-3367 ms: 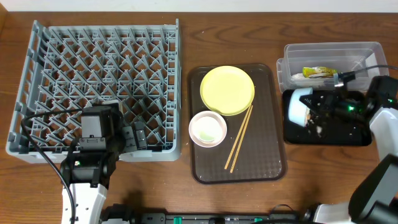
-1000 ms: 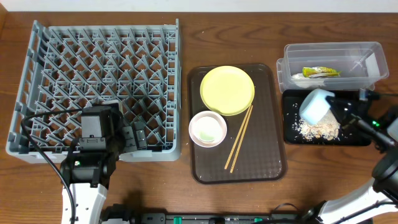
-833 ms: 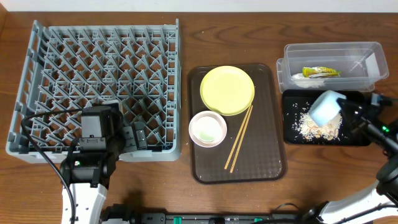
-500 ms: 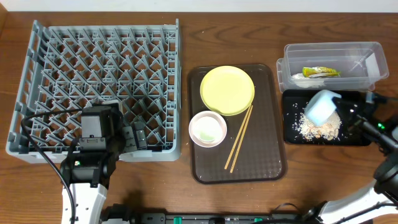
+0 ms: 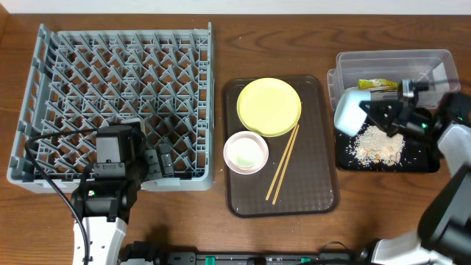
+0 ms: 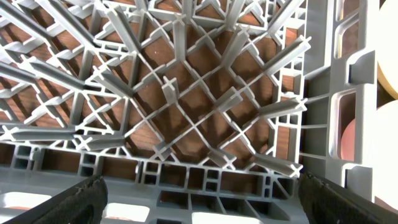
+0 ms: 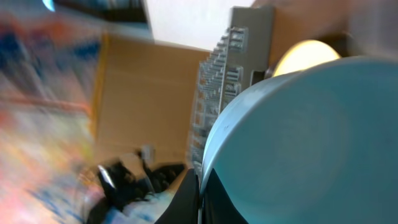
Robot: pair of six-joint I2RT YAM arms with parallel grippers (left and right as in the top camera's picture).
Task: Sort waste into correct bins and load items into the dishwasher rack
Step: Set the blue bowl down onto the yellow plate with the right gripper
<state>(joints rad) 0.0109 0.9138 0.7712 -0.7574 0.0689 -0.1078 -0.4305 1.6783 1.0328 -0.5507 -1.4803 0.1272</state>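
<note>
Emptying step, by the look of it. Held the light blue bowl in the clenched right pincer, tipped on its side just above the black tray, probably to shed the beige leftovers heaped beneath. Hung the left pincer released over the near corner of the dishwasher rack, likely ready for loading. Saw plate, pinkish bowl and chopsticks on the brown tray, not yet racked.

light blue bowl swung to left end of black tray, right pincer moved leftward
</note>
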